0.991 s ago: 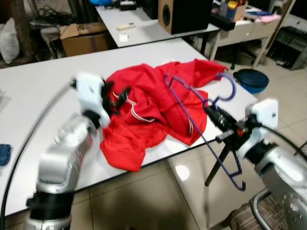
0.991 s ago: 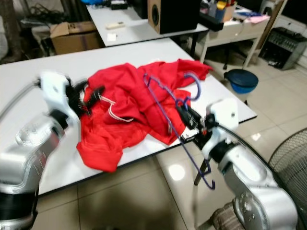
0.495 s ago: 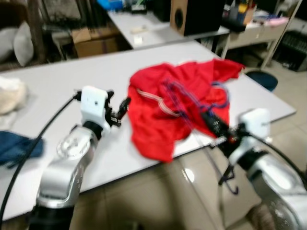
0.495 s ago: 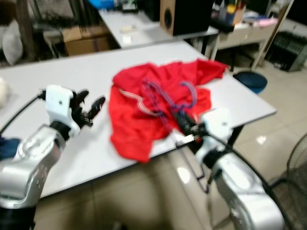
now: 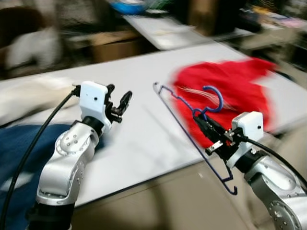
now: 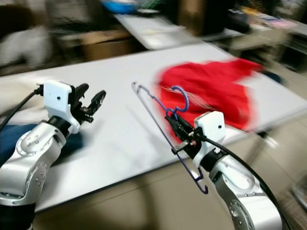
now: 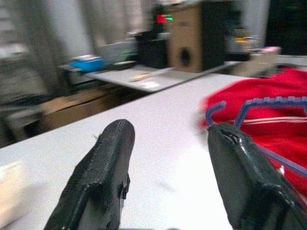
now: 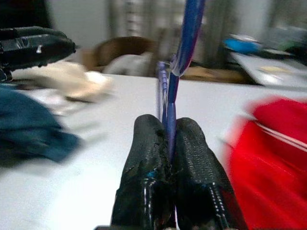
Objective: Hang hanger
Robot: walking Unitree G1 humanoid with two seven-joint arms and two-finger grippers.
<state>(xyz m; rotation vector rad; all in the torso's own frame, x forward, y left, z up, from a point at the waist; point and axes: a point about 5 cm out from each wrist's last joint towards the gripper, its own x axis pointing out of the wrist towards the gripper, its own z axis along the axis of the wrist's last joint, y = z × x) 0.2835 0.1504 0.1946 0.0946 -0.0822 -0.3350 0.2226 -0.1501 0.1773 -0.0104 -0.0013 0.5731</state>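
Two fingers of the right gripper (image 5: 201, 121) pinch the blue hanger (image 5: 192, 132) below its upturned hook, its long bar slanting across the table (image 5: 144, 139) edge; the left gripper (image 5: 121, 101) gapes empty.

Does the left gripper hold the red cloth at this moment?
No, the left gripper is open and empty above the white table, apart from the red cloth.

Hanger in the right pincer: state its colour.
Blue-purple; the hanger shows best in the right eye view, clamped in the right pincer.

Blue hanger (image 5: 192, 120), red garment (image 5: 230, 91), white table (image 5: 139, 139), dark-blue cloth (image 5: 19, 148).
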